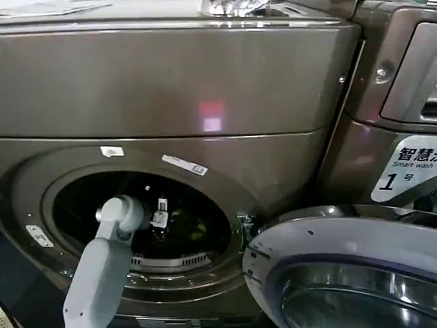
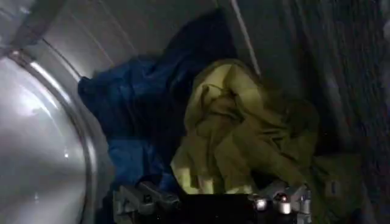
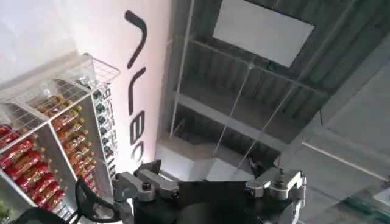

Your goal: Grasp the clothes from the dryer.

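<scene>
Left claw: the left gripper (image 2: 213,204) is deep inside the dryer (image 1: 171,102), past the round hole. Its two fingers (image 2: 137,199) stand wide apart, with nothing between them.
Why it is there: I think it is lining up over the clothes so it can close on them.
Left arm: the grey arm (image 1: 102,266) goes up from the bottom and bends into the hole.
Clothes: the yellow-green clothes (image 2: 244,134) lie crumpled in the drum, just past the fingers. From the head they show as a small yellow bit (image 1: 194,232) in the dark.
Blue cloth: a dark blue cloth (image 2: 134,115) lies next to the clothes, touching them. The claw should miss it.
Door: the door (image 1: 341,273) hangs open, so the hole is free.
Writing: a white label (image 1: 406,167) says "Smart wash", a big "1", and some Chinese words.
Right claw: the right gripper (image 3: 210,189) is parked away from the dryer, pointing up at a ceiling. Its fingers are wide and empty.
Shelf: a wire shelf (image 3: 55,146) holds rows of red bottles.
</scene>
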You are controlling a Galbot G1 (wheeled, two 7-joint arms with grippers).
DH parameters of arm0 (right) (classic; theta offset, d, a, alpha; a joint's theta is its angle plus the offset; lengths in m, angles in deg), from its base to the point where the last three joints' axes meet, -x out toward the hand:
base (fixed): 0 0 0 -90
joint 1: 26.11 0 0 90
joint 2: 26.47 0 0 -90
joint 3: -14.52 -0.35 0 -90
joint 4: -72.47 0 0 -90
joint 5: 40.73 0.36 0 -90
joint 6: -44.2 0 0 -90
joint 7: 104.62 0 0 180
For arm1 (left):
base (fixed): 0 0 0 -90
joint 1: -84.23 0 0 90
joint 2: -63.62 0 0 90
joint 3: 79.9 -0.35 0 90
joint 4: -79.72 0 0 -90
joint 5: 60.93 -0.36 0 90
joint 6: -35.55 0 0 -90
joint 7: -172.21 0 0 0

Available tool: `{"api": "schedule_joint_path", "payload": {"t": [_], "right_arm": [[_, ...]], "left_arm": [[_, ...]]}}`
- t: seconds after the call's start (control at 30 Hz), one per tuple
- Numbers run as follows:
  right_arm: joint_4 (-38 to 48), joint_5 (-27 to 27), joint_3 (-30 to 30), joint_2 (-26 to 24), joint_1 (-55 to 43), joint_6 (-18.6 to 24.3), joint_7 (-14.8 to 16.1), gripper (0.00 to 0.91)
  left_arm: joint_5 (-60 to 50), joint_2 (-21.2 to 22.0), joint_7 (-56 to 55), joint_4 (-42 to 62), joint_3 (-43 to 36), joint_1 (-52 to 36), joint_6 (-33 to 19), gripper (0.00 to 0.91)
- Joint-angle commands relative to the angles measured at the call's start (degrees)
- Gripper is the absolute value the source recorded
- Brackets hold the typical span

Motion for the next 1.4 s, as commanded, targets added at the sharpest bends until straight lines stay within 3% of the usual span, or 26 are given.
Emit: {"api": "schedule_joint_path", "payload": {"t": [0.03, 1.13, 1.2, 1.23, 1.3, 1.4], "right_arm": [[-0.40, 0.42, 0.09, -0.02, 0.03, -0.04, 0.08, 0.907], [-1.06, 1.71, 1.36, -0.25, -0.38, 0.70, 1.32, 0.907], [-1.03, 1.71, 1.35, -0.34, -0.38, 0.71, 1.32, 0.907], [-1.02, 1.72, 1.34, -0.32, -0.36, 0.73, 1.33, 0.907], [-1.00, 1.74, 1.28, -0.30, -0.33, 0.77, 1.33, 0.907], [-1.01, 1.76, 1.19, -0.27, -0.29, 0.82, 1.36, 0.907]], "left_arm": [[7.59, -1.81, 0.20, 1.24, -1.25, 0.27, 0.72, 0.907], [-0.35, 0.04, -0.23, 8.69, -0.25, 0.32, 2.05, 0.899], [-0.28, 0.05, -0.23, 8.64, -0.17, 0.34, 2.18, 0.751], [-0.14, 0.03, -0.24, 8.66, -0.14, 0.35, 2.34, 0.557], [0.31, -0.16, -0.23, 8.71, -0.07, 0.36, 2.38, 0.387], [0.46, -0.18, -0.24, 8.62, 0.04, 0.42, 2.45, 0.250]]}}
